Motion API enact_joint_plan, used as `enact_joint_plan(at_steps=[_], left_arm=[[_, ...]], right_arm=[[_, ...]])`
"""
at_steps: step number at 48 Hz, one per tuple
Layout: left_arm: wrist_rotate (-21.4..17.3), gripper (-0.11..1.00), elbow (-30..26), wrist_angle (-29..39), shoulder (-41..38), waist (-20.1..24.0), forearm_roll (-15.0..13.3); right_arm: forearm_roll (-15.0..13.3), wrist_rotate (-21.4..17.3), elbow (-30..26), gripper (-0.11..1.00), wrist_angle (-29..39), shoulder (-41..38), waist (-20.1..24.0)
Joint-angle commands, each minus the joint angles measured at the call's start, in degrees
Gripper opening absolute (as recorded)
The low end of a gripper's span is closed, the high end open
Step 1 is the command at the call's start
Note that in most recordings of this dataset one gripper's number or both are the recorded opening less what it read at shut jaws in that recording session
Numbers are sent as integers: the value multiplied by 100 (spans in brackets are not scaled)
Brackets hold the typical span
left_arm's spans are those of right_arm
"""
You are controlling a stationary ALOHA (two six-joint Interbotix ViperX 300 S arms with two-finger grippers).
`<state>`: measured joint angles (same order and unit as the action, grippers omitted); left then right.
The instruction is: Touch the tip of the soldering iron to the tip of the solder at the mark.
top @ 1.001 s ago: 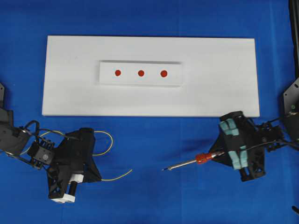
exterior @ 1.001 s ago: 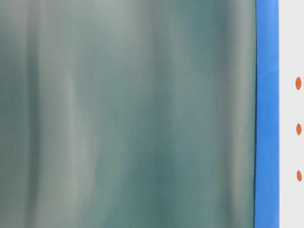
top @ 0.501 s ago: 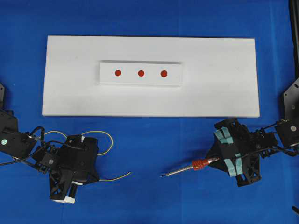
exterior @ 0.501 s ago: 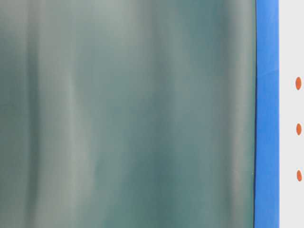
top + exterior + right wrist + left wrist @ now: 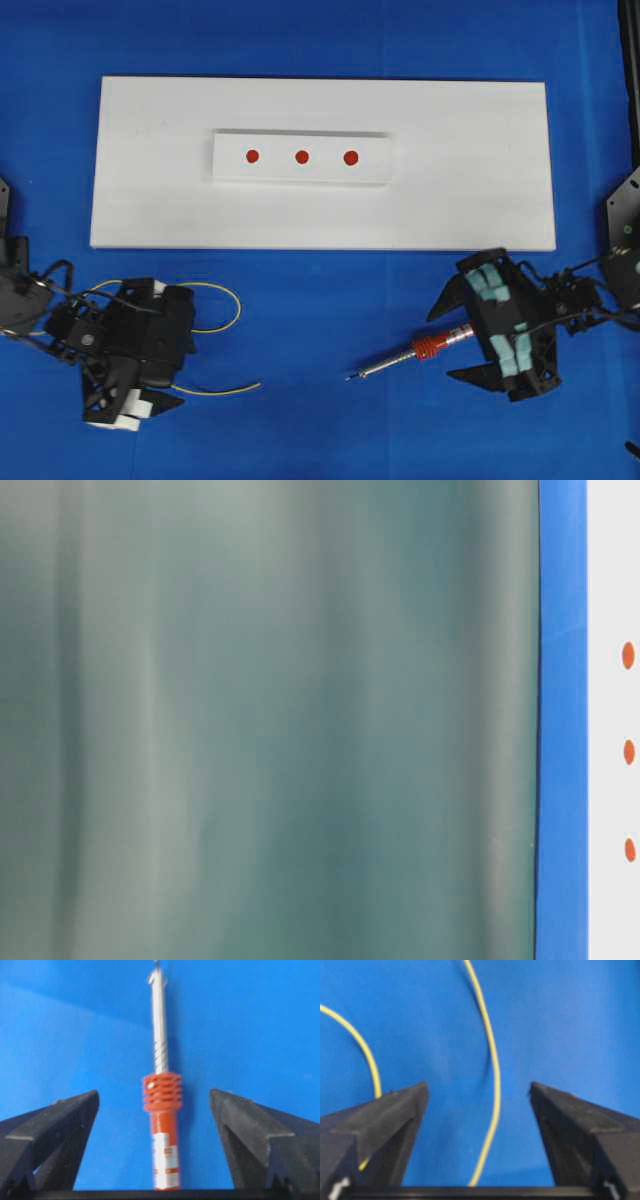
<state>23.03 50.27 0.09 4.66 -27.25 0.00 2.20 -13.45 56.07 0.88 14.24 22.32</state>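
No legible text; iron's label (image 5: 166,1157) blurred

From overhead I see the board (image 5: 480,170) lying across the far half of the desk (image 5: 320,330), with a smaller strip (image 5: 300,157) on its middle carrying three marks (image 5: 301,156) in a row. Nearer me, on the left, the solder (image 5: 215,300) loops on the desk beside and under the left end effector (image 5: 140,395). On the right, the soldering iron (image 5: 415,352) lies on the desk between the spread fingers of the right end effector (image 5: 452,338), its tip pointing left, well apart from the solder.
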Motion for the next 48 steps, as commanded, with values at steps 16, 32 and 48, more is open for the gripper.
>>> enact_joint_plan(at_steps=[16, 32, 48], left_arm=[[-308, 76, 141, 896, 1986, 580, 18], [-1459, 76, 668, 888, 3709, 1441, 18], [-2092, 76, 1652, 853, 5335, 1951, 18]], right_arm=[[-650, 9, -149, 84, 870, 2057, -993], [-1002, 0, -44, 84, 1740, 3779, -1872], [-1002, -35, 765, 83, 1863, 4676, -2241]])
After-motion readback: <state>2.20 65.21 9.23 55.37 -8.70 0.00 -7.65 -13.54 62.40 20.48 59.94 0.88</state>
